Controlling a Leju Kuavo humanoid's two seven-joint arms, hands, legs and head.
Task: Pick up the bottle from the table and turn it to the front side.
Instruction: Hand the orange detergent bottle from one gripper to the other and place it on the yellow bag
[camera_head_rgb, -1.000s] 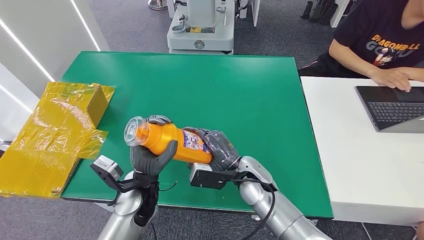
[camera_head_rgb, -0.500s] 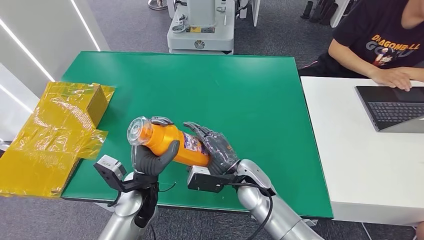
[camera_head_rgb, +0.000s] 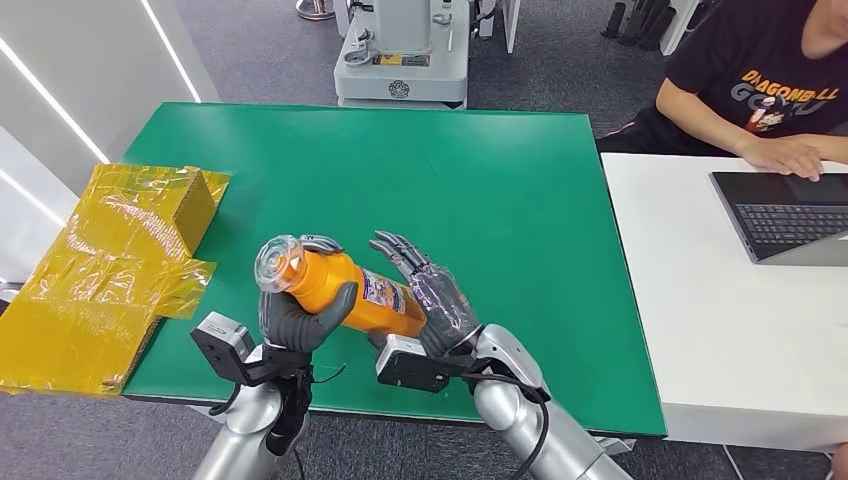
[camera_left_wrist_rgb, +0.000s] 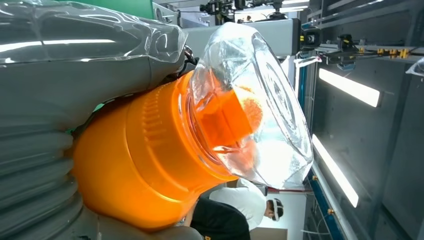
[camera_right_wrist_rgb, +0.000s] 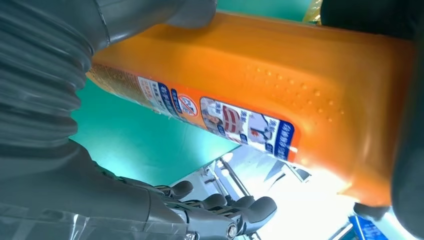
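An orange bottle (camera_head_rgb: 345, 290) with a clear cap (camera_head_rgb: 277, 262) is held off the green table (camera_head_rgb: 500, 180), lying tilted with the cap toward the left. My left hand (camera_head_rgb: 300, 318) grips it just below the cap; the left wrist view shows the cap (camera_left_wrist_rgb: 260, 100) and the orange shoulder (camera_left_wrist_rgb: 145, 155) close up. My right hand (camera_head_rgb: 432, 300) is at the bottle's base with its fingers (camera_head_rgb: 400, 250) stretched out and spread, not wrapped around it. In the right wrist view the bottle's label (camera_right_wrist_rgb: 240, 125) faces the camera, and the fingers (camera_right_wrist_rgb: 225, 215) lie straight, apart from the body.
A cardboard box in crumpled yellow film (camera_head_rgb: 110, 260) lies over the table's left edge. A white table (camera_head_rgb: 720, 330) on the right carries a laptop (camera_head_rgb: 790, 215), with a person (camera_head_rgb: 770, 90) typing. A grey machine base (camera_head_rgb: 405, 50) stands behind the table.
My right hand's fingers have unfolded from around the bottle's base and now stand spread. The left hand keeps its grip, and the bottle has hardly moved.
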